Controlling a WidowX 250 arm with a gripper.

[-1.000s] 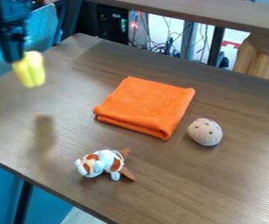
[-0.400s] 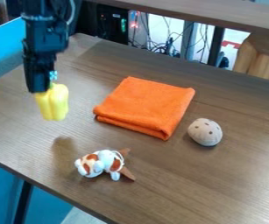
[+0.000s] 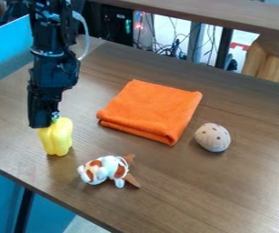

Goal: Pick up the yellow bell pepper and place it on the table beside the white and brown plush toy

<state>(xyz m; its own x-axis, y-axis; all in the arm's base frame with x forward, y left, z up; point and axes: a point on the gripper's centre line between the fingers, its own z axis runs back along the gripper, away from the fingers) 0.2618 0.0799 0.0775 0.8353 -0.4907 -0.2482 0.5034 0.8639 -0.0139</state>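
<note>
The robot arm [image 3: 53,59] is hanging over the table's [image 3: 226,191] left side, its gripper [image 3: 49,124] closed around the top of a yellow bell pepper [image 3: 57,138]. The folded orange cloth [image 3: 151,110] is lying to the pepper's right; the brown-and-white plush toy [image 3: 107,170] is lying nearer the front edge, and the spotted beige ball [image 3: 213,137] is resting beside the cloth.

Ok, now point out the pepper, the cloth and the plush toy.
Pepper [image 3: 57,138]: camera view, middle of its yellow side.
Cloth [image 3: 151,110]: camera view, middle of its orange top.
Plush toy [image 3: 108,167]: camera view, its white body.
</note>
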